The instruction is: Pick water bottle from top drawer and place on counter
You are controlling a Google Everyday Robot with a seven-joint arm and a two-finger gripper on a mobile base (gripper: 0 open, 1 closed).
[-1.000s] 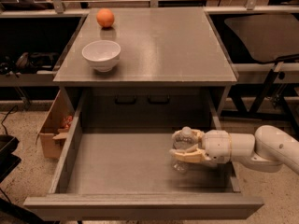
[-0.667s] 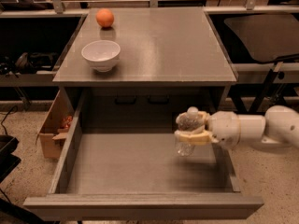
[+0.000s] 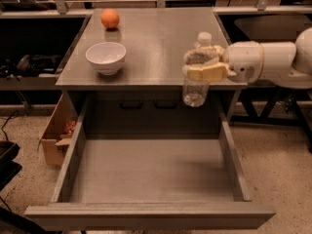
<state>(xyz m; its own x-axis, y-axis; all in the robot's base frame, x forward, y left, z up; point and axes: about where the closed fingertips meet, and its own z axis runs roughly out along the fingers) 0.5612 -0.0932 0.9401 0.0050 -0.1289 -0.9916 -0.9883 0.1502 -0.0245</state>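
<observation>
My gripper (image 3: 202, 65) comes in from the right and is shut on the water bottle (image 3: 196, 89), a clear ribbed bottle with a white cap. It holds the bottle upright in the air, in front of the counter's (image 3: 156, 38) front right edge, with the cap above counter level and the base below it. The top drawer (image 3: 146, 172) stands pulled out below, and nothing shows on its grey floor.
A white bowl (image 3: 106, 57) sits on the counter's left front, an orange (image 3: 110, 18) at its back left. A cardboard box (image 3: 57, 130) stands on the floor left of the drawer. Dark shelving flanks the cabinet on both sides.
The gripper has lifted the bottle up out of the drawer, from near the drawer's right floor to counter height.
</observation>
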